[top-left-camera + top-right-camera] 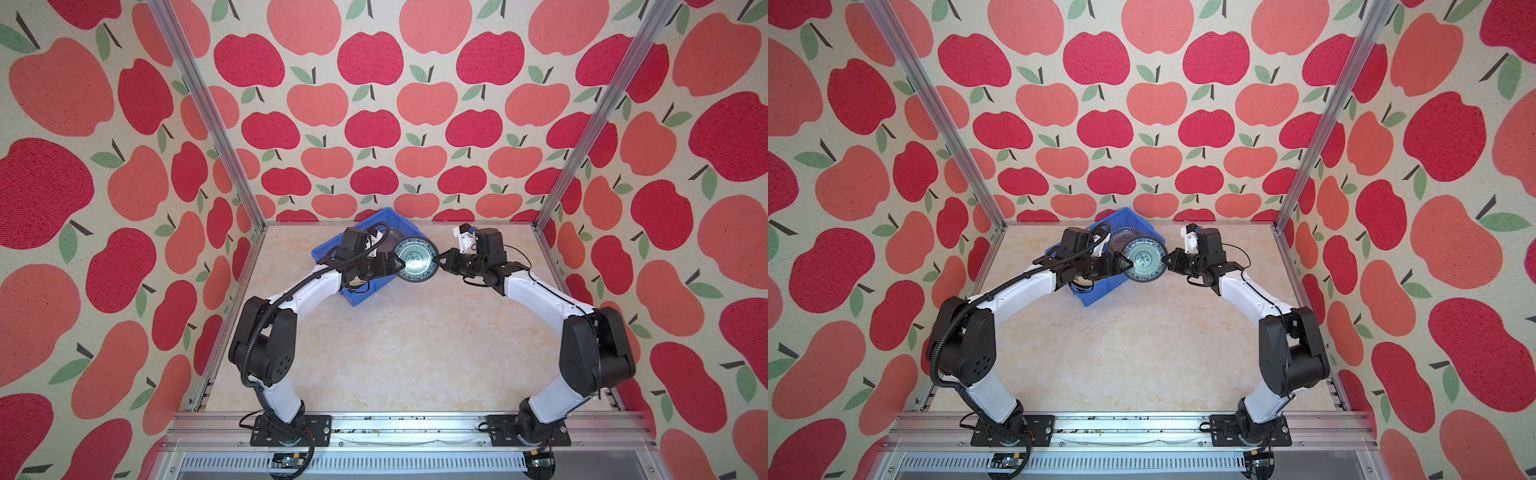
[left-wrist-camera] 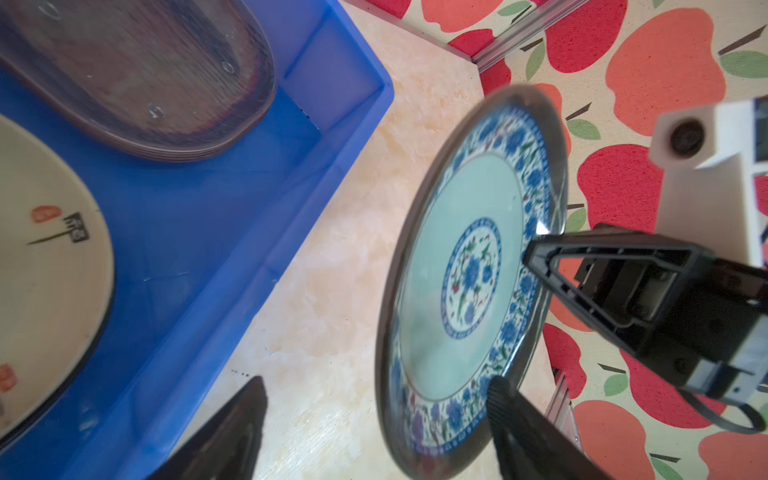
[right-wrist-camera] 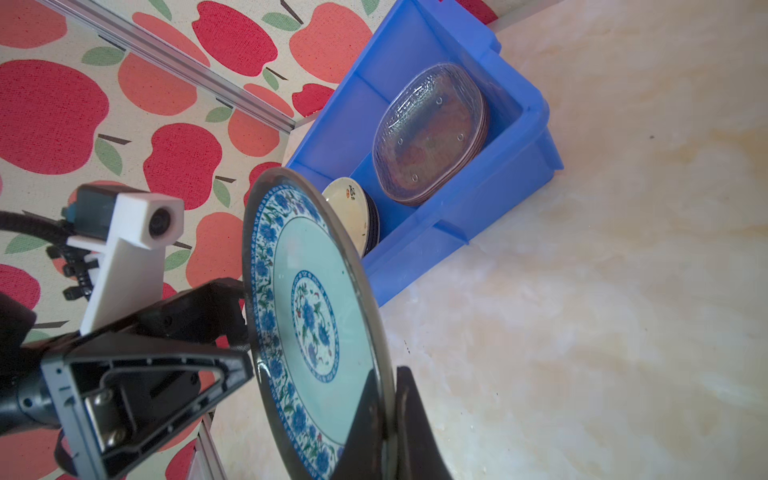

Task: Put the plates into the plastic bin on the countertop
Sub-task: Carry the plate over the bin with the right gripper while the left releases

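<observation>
Your countertop point(image 1: 395, 353) is beige and marble-patterned, closed in by apple-patterned walls point(image 1: 374, 124) and aluminium framing point(image 1: 199, 137). The plastic bin point(image 1: 360, 296) sits at its back left, with a stack of brown glass plates point(image 3: 430, 133) and a cream plate point(image 3: 347, 208) inside. The blue-white patterned plate point(image 1: 416, 259) is in the air just beside the bin: your right gripper point(image 1: 438, 259) is clamped on its rim, while the fingers point(image 2: 237, 432) of your left gripper point(image 1: 400, 262) stand wide apart around the opposite rim, not gripping.
</observation>
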`<state>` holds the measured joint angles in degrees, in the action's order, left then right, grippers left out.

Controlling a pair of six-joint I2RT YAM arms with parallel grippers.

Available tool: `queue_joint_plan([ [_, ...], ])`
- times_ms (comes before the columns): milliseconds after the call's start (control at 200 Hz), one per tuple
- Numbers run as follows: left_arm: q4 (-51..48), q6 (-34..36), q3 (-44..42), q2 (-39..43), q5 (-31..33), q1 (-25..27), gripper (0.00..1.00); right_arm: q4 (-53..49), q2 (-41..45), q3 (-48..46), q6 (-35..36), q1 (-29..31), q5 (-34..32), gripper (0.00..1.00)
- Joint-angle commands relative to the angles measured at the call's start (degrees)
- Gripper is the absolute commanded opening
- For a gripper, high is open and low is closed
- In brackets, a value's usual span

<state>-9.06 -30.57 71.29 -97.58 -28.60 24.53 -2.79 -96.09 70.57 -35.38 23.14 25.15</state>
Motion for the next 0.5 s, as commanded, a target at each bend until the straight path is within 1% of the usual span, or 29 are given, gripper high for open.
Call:
queue_joint_plan([
  [0,1.00,0.23,-3.64,6.11,9.18,-0.61,0.99,-8.13,-6.02,12.73,4.48,2.68,-2.04,0.00],
  [105,-0.34,1.52,-5.69,10.36,12.41,-0.98,0.99,-15.59,-14.74,25.81,7.16,4.70,-3.30,0.00],
  [210,-0.61,2.15,-8.73,15.21,15.85,-1.23,0.99,-21.69,-23.42,38.09,7.85,6.46,-2.29,0.00],
  [320,-0.31,2.53,-11.97,20.35,17.97,-2.33,0.99,-23.91,-29.89,46.62,8.13,8.35,-1.38,0.00],
  [425,0.87,2.66,-14.52,24.37,17.71,-3.65,0.99,-26.18,-35.84,53.92,8.23,10.10,-0.11,0.00],
  [495,1.06,2.96,-15.50,25.84,17.35,-4.27,0.99,-25.73,-38.81,56.67,7.76,11.16,0.43,0.00],
])
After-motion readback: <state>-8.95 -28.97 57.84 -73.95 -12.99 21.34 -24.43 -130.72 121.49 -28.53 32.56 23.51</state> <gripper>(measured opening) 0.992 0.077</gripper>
